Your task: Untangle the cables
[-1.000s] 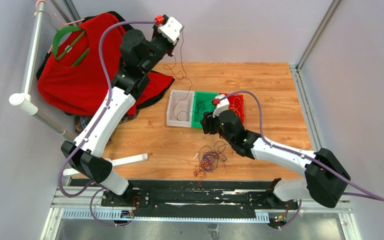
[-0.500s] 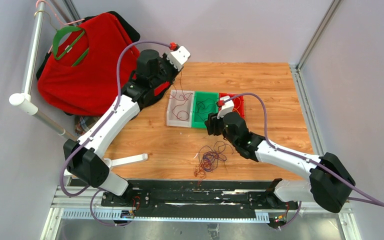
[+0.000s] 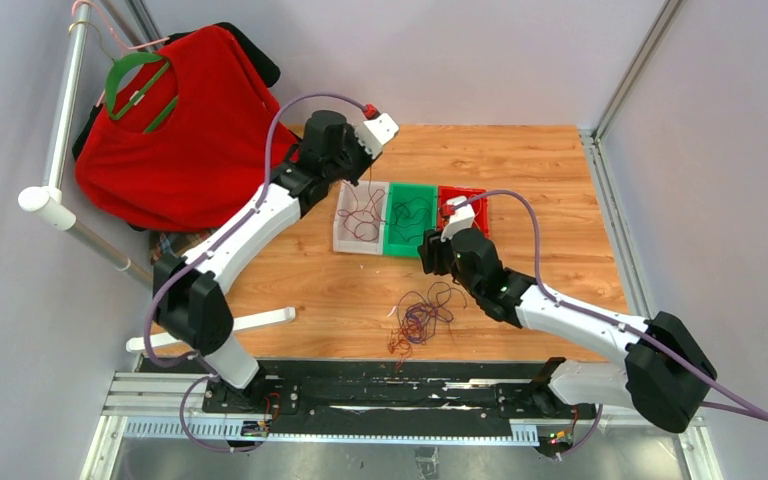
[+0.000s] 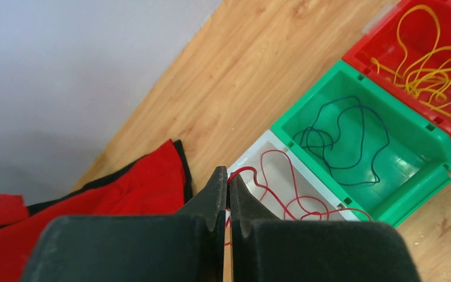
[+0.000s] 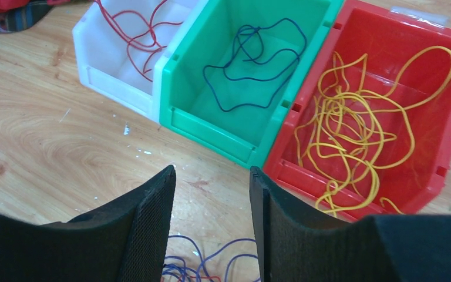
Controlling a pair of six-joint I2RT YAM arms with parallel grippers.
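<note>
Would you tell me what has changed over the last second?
The left gripper, shut on the red wire, came down from high up to well above the white bin, and more of the wire now lies coiled inside. The right gripper, open, shifted slightly to the right. The bins and the tangled pile on the table stayed put.
</note>
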